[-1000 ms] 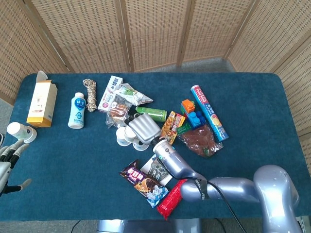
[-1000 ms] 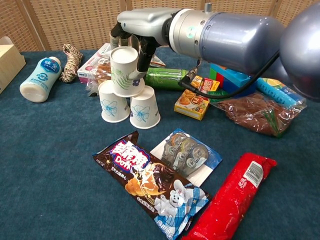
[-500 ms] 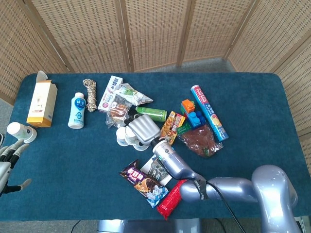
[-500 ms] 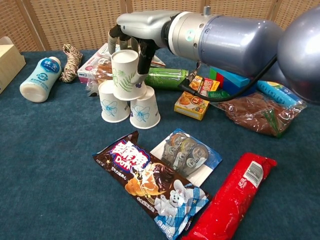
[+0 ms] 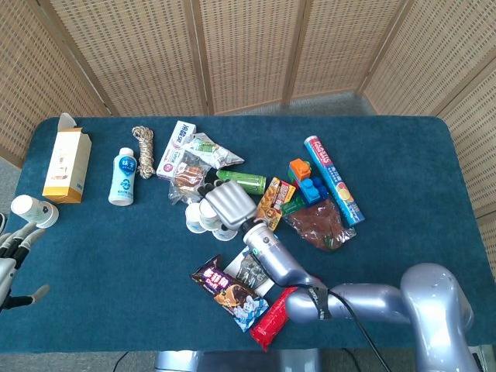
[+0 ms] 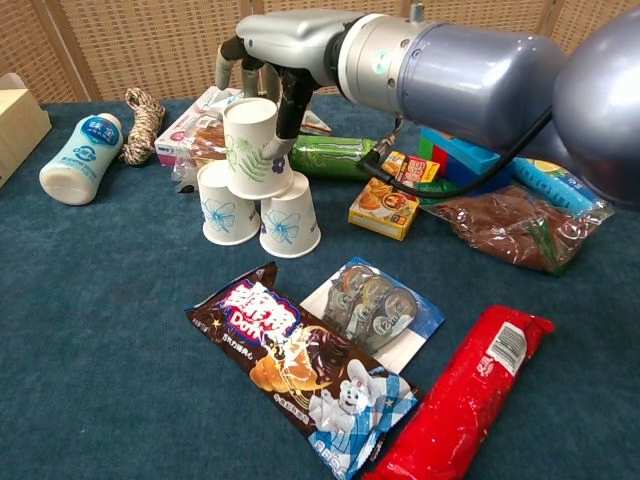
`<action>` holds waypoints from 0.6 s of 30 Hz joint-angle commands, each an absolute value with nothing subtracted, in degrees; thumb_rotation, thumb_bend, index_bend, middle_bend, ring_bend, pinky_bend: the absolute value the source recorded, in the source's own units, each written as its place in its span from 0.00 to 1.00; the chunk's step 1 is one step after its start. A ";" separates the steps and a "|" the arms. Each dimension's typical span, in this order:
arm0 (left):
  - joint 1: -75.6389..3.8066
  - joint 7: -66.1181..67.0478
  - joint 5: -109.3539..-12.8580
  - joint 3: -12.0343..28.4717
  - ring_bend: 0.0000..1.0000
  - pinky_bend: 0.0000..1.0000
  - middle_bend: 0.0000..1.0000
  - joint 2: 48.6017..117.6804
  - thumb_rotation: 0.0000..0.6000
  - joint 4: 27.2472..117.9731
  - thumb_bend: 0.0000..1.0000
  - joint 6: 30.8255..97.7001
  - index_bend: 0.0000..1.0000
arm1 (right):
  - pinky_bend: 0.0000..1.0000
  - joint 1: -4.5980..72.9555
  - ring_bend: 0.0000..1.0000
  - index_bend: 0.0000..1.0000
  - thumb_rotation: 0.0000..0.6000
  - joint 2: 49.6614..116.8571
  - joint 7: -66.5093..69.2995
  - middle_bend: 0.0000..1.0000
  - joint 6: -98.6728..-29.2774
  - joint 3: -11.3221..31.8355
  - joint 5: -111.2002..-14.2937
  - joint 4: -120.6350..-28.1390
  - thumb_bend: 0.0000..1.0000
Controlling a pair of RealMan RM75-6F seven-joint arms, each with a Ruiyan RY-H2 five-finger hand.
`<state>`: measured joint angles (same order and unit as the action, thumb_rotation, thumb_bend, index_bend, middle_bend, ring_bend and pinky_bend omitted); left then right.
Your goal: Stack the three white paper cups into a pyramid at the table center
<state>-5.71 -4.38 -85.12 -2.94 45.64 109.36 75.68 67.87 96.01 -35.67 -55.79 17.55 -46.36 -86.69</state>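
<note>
Chest view shows the three white paper cups near the middle of the tabletop, all upside down. Two bottom cups stand side by side and touch each other: the left bottom cup and the right bottom cup. The top cup, with a green leaf print, sits on both of them and leans a little.

The right robot hand is over the top cup, its fingers curved down around the cup's upper end. I cannot tell whether the fingers press the cup or only stand close to it. In the head view the same right robot hand covers only a small part of the cups.

The left robot hand shows only in the head view, at the left edge of the tabletop, fingers spread and holding nothing.

Behind the cups lies a green can. In front of them lie a chocolate snack packet and a red packet. A white bottle lies toward the left edge.
</note>
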 commanded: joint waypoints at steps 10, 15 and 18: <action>-5.50 -4.95 -86.17 -3.24 0.00 0.00 0.00 45.30 1.00 109.49 0.28 76.04 0.04 | 0.49 62.87 0.34 0.19 1.00 89.21 -33.48 0.37 -58.59 15.39 -48.46 -93.47 0.21; -5.37 -4.91 -86.82 -3.50 0.00 0.00 0.00 45.16 1.00 109.74 0.28 76.20 0.04 | 0.49 59.58 0.34 0.19 1.00 84.46 -31.40 0.37 -59.89 14.22 -50.30 -97.00 0.21; -5.31 -4.96 -87.00 -3.57 0.00 0.00 0.00 45.10 1.00 109.81 0.28 76.31 0.04 | 0.49 57.38 0.34 0.19 1.00 81.66 -29.23 0.37 -60.58 13.53 -52.13 -98.44 0.21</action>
<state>-5.31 -4.96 -87.01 -3.56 45.10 109.81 76.31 58.61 83.00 -30.44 -59.99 14.11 -51.03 -97.45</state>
